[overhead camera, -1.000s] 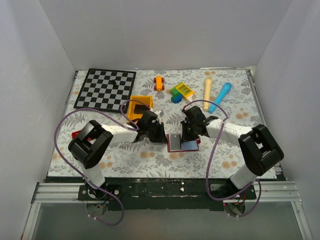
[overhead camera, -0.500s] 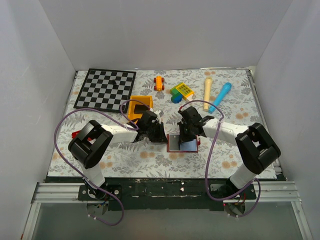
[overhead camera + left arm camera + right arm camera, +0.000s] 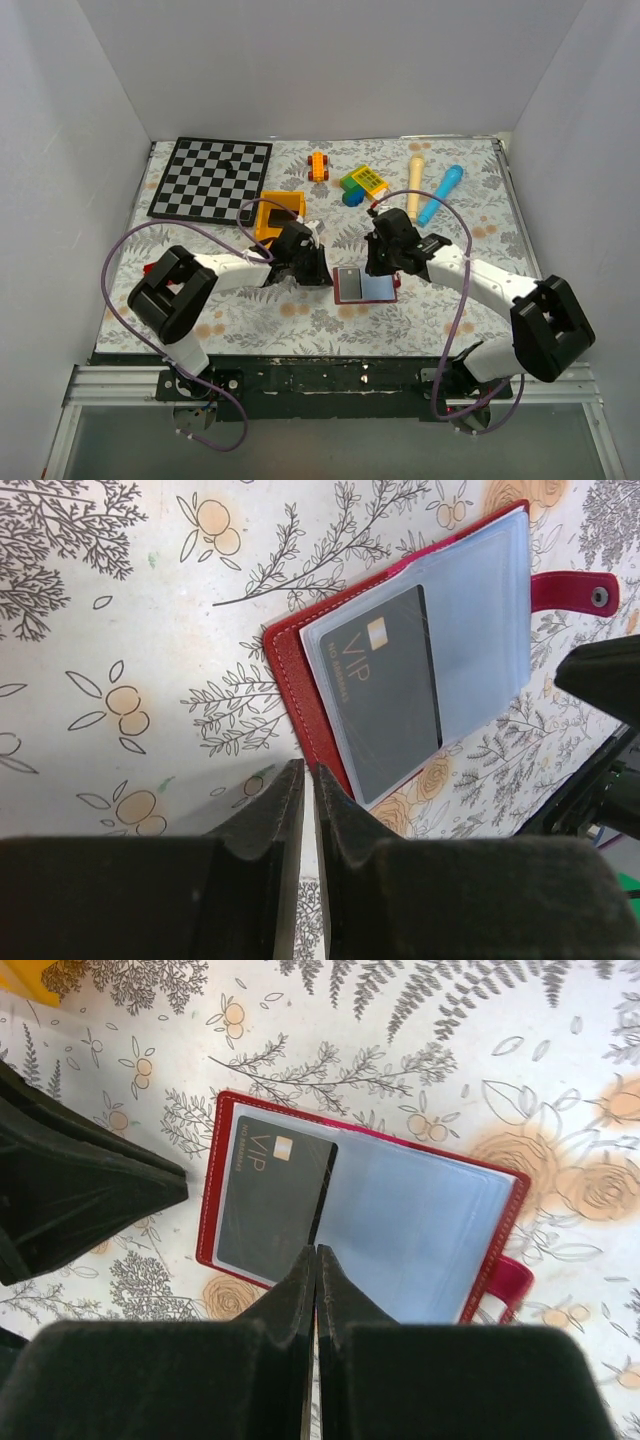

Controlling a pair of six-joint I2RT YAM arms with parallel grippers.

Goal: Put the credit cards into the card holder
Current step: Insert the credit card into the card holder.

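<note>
Your card holder (image 3: 420, 1230): lies open on the flowered table (image 3: 480, 1060), between both grippers.
Credit card (image 3: 275, 1195): in the sleeve nearer your left arm.
Left gripper (image 3: 309, 780): fingers pinched almost together, empty, just beside the holder.
Right gripper (image 3: 316, 1260): clenched, empty, over the holder's middle.

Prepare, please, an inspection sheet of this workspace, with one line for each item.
Surface: floral cloth, flat, no spill seen.
Job's things: card holder lies open; one credit card sits in a pocket; the pocket beside it looks empty.
Clutter: chessboard, toy car, yellow-green block, cream stick, blue tube, yellow bin with something dark inside.
Grippers: left gripper shut, empty, beside the holder; right gripper shut, empty, above the holder.
Cables: purple cables loop off both arms, clear of the holder.
Surroundings: white walls; metal rail at the near edge.
</note>
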